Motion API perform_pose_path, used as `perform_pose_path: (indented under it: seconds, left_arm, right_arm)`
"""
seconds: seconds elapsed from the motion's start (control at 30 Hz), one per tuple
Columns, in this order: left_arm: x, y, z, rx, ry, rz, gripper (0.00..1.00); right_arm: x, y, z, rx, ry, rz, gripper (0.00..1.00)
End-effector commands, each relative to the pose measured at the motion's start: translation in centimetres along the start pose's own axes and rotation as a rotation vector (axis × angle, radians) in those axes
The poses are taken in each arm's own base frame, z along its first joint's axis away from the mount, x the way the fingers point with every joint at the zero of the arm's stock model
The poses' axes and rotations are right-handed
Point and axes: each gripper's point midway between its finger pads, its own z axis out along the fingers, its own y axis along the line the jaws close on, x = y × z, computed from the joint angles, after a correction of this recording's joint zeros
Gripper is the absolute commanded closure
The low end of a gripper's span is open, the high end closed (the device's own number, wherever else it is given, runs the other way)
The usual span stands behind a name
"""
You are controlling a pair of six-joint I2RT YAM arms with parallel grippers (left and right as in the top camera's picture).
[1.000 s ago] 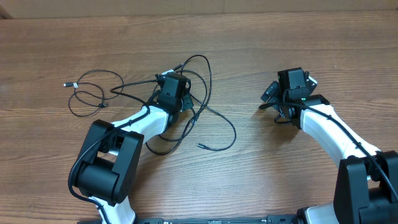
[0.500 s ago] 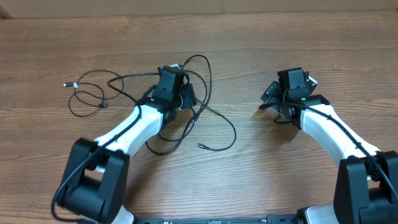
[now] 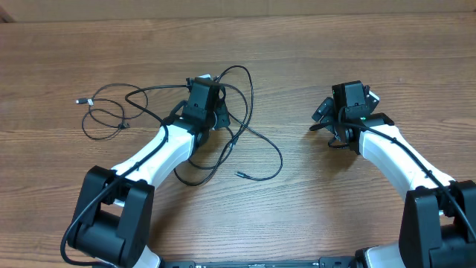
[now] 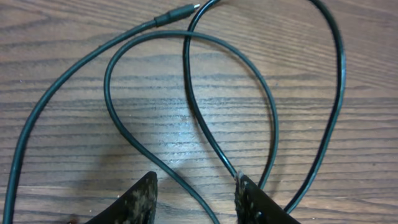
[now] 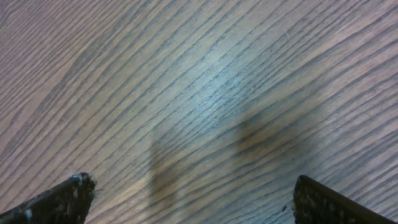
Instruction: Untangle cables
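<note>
Left gripper (image 4: pixel 196 194): jaws apart, low over the tangle, with one black strand running between the fingertips and bare wood showing on either side of it. Right gripper (image 5: pixel 186 193): jaws spread wide above the bare wooden table (image 3: pixel 297 45), well apart from the cords. Cables (image 4: pixel 106 81): thin black loops crossing left of centre, around and beyond the left gripper, with a silver-tipped plug (image 3: pixel 80 100) at the far left.

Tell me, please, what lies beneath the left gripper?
Black cables loop on the wooden table beneath the left gripper, one strand passing between its open fingers. Overhead, the gripper covers part of them.
</note>
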Motion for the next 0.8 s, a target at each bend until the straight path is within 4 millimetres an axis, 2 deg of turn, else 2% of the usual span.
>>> perform_pose_path:
  seconds: [0.0, 0.2, 0.4, 0.77]
  left_arm:
    - [0.3, 0.4, 1.2, -0.028, 0.010, -0.002, 0.62]
    - [1.0, 0.8, 2.5, -0.037, 0.023, -0.019, 0.69]
    - [1.1, -0.1, 2.8, 0.008, 0.031, -0.029, 0.69]
    - [0.7, -0.4, 2.8, 0.019, 0.016, -0.062, 0.68]
  right_arm:
    - [-0.1, -0.3, 0.2, 0.015, -0.009, 0.000, 0.00]
    - [-0.1, -0.3, 0.2, 0.015, -0.009, 0.000, 0.00]
    - [-0.1, -0.3, 0.2, 0.015, -0.009, 0.000, 0.00]
    - [-0.1, -0.3, 0.2, 0.015, -0.009, 0.000, 0.00]
